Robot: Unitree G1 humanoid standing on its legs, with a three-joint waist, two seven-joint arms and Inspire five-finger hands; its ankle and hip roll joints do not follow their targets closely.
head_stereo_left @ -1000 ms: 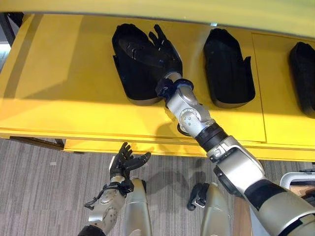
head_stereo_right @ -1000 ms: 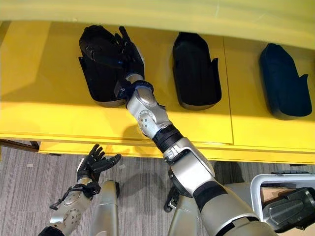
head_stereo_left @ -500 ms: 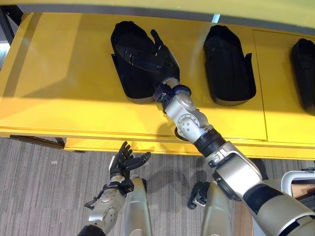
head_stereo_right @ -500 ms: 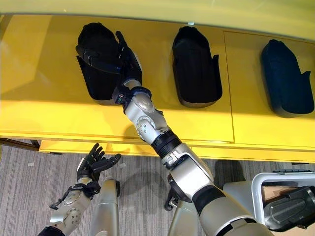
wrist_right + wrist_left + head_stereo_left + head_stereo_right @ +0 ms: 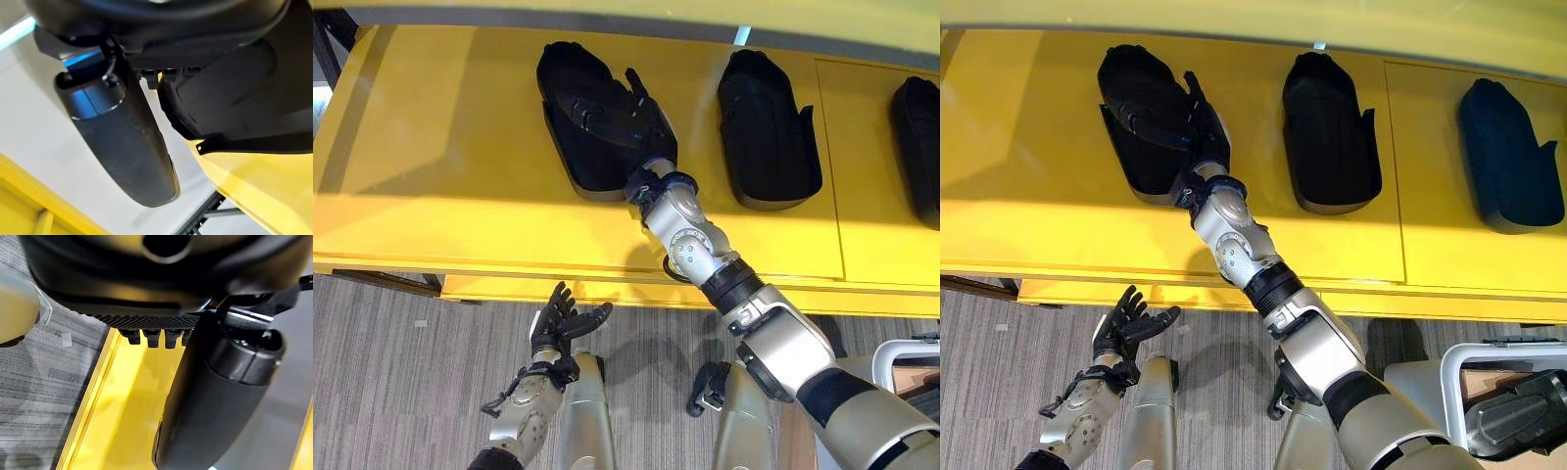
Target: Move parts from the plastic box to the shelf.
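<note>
Three black moulded parts lie in a row on the yellow shelf (image 5: 431, 176). My right hand (image 5: 642, 119) reaches over the shelf's front edge and lies on the leftmost part (image 5: 570, 88), fingers straight and spread across its right side. In the right wrist view the thumb (image 5: 122, 142) sticks out straight beside that part (image 5: 230, 98). My left hand (image 5: 563, 321) hangs low in front of the shelf over the floor, open and holding nothing.
The middle part (image 5: 769, 127) and the right part (image 5: 915, 147) lie further along the shelf. An upper shelf board (image 5: 705, 15) runs across the top. A grey plastic box (image 5: 1451, 382) with another black part (image 5: 1518, 411) stands at the lower right.
My right hand shifted slightly right on the leftmost part, and the part turned a little and settled flatter on the shelf. The left hand stayed still.
</note>
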